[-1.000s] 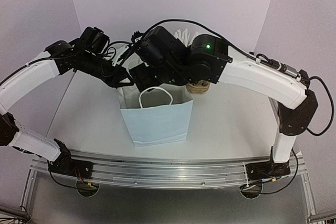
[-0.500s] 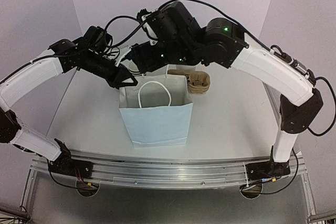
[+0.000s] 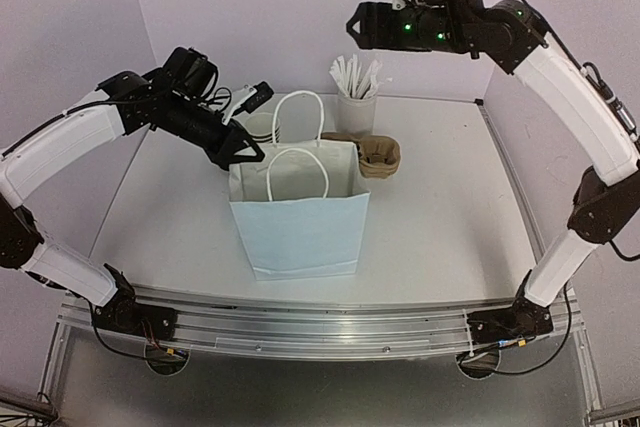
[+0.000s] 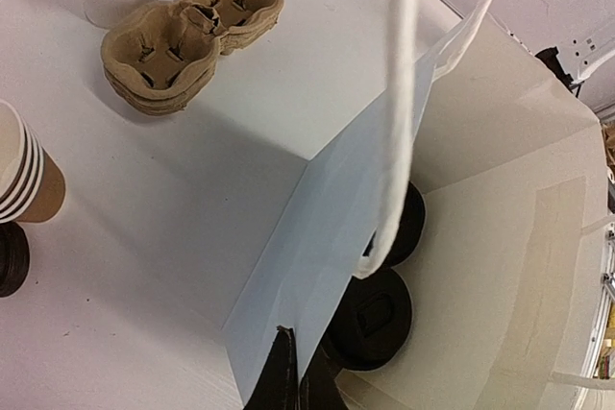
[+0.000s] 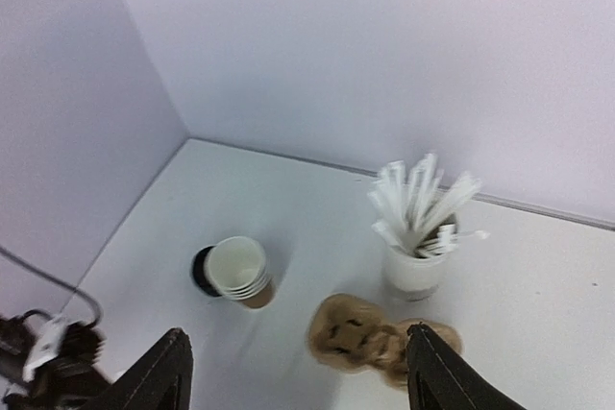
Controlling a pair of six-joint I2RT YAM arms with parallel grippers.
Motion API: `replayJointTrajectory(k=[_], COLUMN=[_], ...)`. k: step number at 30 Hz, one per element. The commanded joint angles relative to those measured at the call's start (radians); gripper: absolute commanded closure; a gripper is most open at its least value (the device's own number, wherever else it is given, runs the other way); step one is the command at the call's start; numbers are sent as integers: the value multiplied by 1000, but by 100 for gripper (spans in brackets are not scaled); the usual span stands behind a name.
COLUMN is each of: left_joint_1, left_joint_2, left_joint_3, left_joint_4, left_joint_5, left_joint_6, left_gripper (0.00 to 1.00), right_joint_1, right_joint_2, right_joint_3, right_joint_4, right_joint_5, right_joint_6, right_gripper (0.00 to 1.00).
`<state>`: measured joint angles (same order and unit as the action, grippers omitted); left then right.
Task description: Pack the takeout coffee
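Two black lids (image 4: 382,319) of takeout coffee cups show inside the pale blue paper bag (image 3: 300,222); the cup bodies below them are hidden. My left gripper (image 3: 243,155) is shut on the bag's left rim, with the bag wall (image 4: 336,218) pinched between its fingertips (image 4: 284,376). A stack of empty brown kraft cups (image 5: 240,271) stands at the back left with a black lid (image 5: 202,271) beside it; both also show in the left wrist view (image 4: 24,180). My right gripper (image 3: 356,27) is open and empty, high above the table's back.
A brown pulp cup carrier (image 3: 378,157) lies just behind the bag's right corner. A white holder of white sticks (image 3: 357,97) stands at the back centre. The bag's white handles (image 3: 297,172) stand upright. Walls close the back and both sides.
My right arm has risen from the bag's mouth to high at the back right, jaws open. The bag's far handle now stands up. My left gripper still holds the rim.
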<state>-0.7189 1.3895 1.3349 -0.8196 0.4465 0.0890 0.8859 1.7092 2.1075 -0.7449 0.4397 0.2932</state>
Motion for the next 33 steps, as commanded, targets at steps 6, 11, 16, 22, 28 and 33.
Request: replayJointTrajectory(k=[6, 11, 16, 22, 28, 33], left_joint_1=[18, 18, 18, 18, 24, 32], left_joint_2=[58, 77, 86, 89, 96, 96], left_joint_3=[85, 106, 128, 137, 177, 214], left_joint_4=[-41, -53, -71, -83, -105, -129], left_joint_5=[20, 26, 38, 38, 29, 30], left_joint_6=[112, 181, 231, 250, 248, 238], left_gripper=[100, 100, 100, 98, 89, 79], right_joint_1=[-270, -308, -326, -331, -349, -355], right_joint_2=[276, 480, 591, 639, 691, 730], right_joint_3=[101, 281, 355, 312, 326, 340], right_joint_4=[54, 87, 135, 269, 351, 368], right_joint_5=[-194, -296, -375, -340, -268, -243], right_joint_6=[-118, -177, -193, -183, -129, -97], right_gripper=[42, 47, 53, 62, 64, 68])
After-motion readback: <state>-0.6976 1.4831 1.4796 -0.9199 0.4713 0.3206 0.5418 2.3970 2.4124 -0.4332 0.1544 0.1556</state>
